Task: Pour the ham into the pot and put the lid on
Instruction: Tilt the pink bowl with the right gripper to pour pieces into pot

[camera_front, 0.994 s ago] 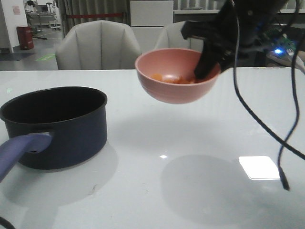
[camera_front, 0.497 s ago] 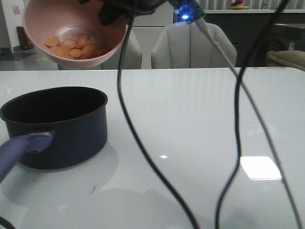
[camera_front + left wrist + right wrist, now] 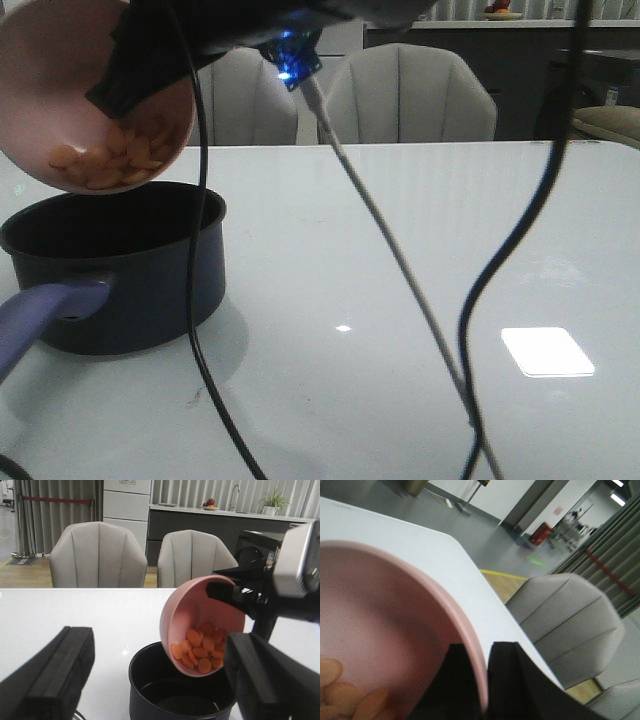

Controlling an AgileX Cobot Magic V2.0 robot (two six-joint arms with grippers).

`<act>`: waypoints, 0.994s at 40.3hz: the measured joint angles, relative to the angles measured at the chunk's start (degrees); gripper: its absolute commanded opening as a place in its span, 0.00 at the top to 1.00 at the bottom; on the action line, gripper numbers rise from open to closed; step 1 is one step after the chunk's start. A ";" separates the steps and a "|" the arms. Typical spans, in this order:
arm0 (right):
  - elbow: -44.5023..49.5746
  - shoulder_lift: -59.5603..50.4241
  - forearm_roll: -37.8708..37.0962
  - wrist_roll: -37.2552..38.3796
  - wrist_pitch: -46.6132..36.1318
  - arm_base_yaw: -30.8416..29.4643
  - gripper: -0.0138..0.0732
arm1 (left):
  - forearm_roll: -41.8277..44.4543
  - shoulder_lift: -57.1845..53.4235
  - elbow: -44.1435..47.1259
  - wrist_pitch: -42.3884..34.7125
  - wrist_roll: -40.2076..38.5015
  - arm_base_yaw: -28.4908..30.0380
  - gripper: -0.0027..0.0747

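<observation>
My right gripper [image 3: 140, 70] is shut on the rim of a pink bowl [image 3: 50, 90], one finger inside and one outside [image 3: 481, 652]. The bowl hangs steeply tilted above the pot [image 3: 130, 270], a dark navy saucepan with a purple-blue handle [image 3: 40, 310] at the table's front left. The ham [image 3: 105, 165], orange-pink round slices, is heaped at the bowl's lower lip, just over the pot's opening. In the left wrist view the ham [image 3: 200, 650] sits above the pot [image 3: 150, 680], whose inside looks dark and bare. My left gripper [image 3: 157, 640] stands open, facing the pot. The lid is out of view.
Black and grey cables [image 3: 520, 250] hang from the right arm across the middle of the white table [image 3: 400, 300]. Two grey chairs [image 3: 405, 95] stand behind the far edge. A bright reflection lies on the table at the right.
The right gripper carried the bowl from the table's middle leftward and up, then down over the pot, tilting it. The slices slid to the lower lip.
</observation>
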 measured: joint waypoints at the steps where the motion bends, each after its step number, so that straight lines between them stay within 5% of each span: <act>1: 0.00 0.68 0.71 -2.00 -1.52 0.16 0.68 | 0.00 0.00 0.00 0.00 0.00 0.00 0.21; 11: 0.00 7.32 3.73 -19.15 -20.31 0.62 0.68 | 0.00 0.00 0.00 0.00 0.00 0.00 0.21; 19: 0.00 10.78 -2.73 -25.28 -33.77 0.62 0.68 | 0.00 0.00 0.00 0.00 0.00 0.00 0.21; 33: 0.00 11.43 -5.32 -23.66 -35.50 0.84 0.68 | 0.00 0.00 0.00 0.00 0.00 0.00 0.21; 40: 0.00 10.24 2.68 -9.38 -31.63 0.84 0.68 | 0.00 0.00 0.00 0.00 0.00 0.00 0.21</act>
